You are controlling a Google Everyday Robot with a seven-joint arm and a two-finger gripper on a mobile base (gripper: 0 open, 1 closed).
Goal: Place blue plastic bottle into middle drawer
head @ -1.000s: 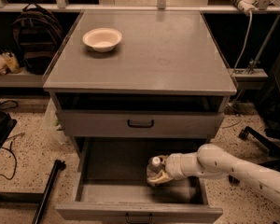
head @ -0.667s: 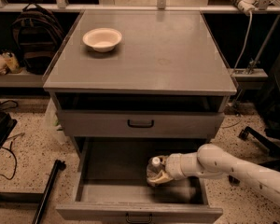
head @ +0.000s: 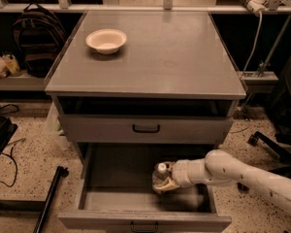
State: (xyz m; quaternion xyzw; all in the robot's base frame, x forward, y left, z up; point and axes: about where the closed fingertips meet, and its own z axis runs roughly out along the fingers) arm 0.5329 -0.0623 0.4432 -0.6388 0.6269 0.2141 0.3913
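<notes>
No visible shift since second ago: gripper [head: 166, 182] low inside open deep grey metal middle drawer [head: 116, 181], right of centre, fingers opening around upright clear bluish plastic bottle [head: 159, 174], likely just set down.

I see the blue plastic bottle [head: 160, 172] upright, white cap on top, between my gripper's [head: 162, 184] opening fingers. The middle drawer [head: 111, 178] stands pulled open around the gripper, its bare grey floor stretching leftward.
</notes>
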